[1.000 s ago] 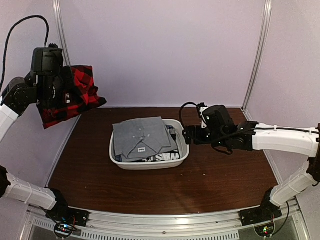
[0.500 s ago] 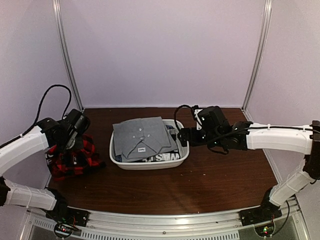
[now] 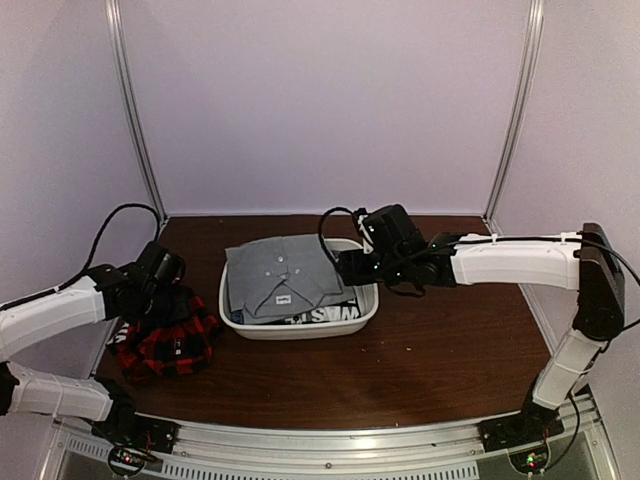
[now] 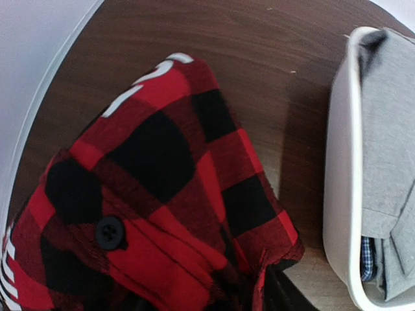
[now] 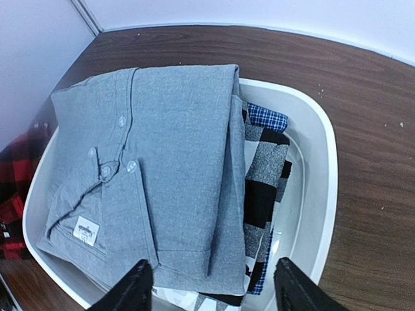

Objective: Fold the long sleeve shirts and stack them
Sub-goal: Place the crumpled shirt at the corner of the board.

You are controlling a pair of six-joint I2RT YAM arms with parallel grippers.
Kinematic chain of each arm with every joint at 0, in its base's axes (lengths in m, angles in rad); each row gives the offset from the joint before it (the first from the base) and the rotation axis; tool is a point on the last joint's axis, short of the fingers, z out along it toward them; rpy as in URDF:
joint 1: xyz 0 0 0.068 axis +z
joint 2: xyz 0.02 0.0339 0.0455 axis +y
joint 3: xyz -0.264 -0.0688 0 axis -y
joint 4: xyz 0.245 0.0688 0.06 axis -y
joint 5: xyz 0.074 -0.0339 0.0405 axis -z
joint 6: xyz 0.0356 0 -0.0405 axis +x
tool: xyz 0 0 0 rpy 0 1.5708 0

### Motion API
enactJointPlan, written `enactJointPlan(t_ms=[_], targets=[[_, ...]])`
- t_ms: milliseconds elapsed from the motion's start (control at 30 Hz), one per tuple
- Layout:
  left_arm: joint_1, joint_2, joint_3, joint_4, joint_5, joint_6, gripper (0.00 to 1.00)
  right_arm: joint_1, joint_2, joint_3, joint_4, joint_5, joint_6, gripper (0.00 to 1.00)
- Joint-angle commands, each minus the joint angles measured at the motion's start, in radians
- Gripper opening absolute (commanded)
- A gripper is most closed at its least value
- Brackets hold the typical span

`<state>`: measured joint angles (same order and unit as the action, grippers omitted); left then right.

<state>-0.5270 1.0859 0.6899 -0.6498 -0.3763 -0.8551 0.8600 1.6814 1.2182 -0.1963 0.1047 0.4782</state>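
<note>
The left gripper (image 3: 168, 300) sits buried in a bunched red-and-black flannel shirt (image 3: 170, 335) on the dark wooden worktop (image 3: 430, 360). The checked cloth heaps up around and beneath it in a crumpled mound. In the left wrist view the flannel shirt (image 4: 149, 194) covers the fingers, one black button (image 4: 109, 232) facing the lens. Whether that gripper has the fabric clamped cannot be told. A white plastic basin (image 4: 337, 162) stands near this gripper on its right, apart from the flannel, with a strip of bare worktop (image 4: 292, 129) between them.

Across the worktop, the right gripper (image 3: 345, 265) hangs over the basin (image 3: 300, 328) with its jaws spread wide and nothing between them. In the right wrist view the two black fingertips (image 5: 130, 288) frame the near edge of a folded grey button-front shirt (image 5: 168, 162). The shirt lies directly below and ahead of the right gripper (image 5: 213, 288) as the top layer in the basin (image 5: 324, 168), a small white label at one corner. To that gripper's right, poking out from under the grey shirt, are a black-and-white checked garment (image 5: 266, 168) and a blue check cloth (image 5: 266, 118). Far to its left, beyond the basin's rim, a sliver of the flannel shirt (image 5: 13, 175) shows on the worktop (image 5: 363, 84).
</note>
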Motion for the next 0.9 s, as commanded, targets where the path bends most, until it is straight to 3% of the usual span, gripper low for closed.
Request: enactJointPlan(t_ms=[0, 100, 400, 667, 867], targets=[[0.005, -0.046, 0.028, 0.105, 0.051, 0.001, 0.67, -0.043, 0.071, 0.071, -0.005, -0.019, 0.021, 0.56], [0.006, -0.025, 0.092, 0.097, 0.066, 0.029, 0.79, -0.072, 0.108, 0.086, -0.007, -0.022, 0.04, 0.51], [0.005, -0.005, 0.209, 0.072, 0.083, 0.09, 0.93, -0.113, 0.168, 0.135, -0.044, -0.02, 0.081, 0.42], [0.005, -0.026, 0.179, 0.084, 0.126, 0.128, 0.94, -0.133, 0.216, 0.146, -0.053, -0.033, 0.108, 0.39], [0.005, -0.02, 0.103, 0.215, 0.227, 0.153, 0.85, -0.148, 0.21, 0.115, -0.021, -0.003, 0.152, 0.37]])
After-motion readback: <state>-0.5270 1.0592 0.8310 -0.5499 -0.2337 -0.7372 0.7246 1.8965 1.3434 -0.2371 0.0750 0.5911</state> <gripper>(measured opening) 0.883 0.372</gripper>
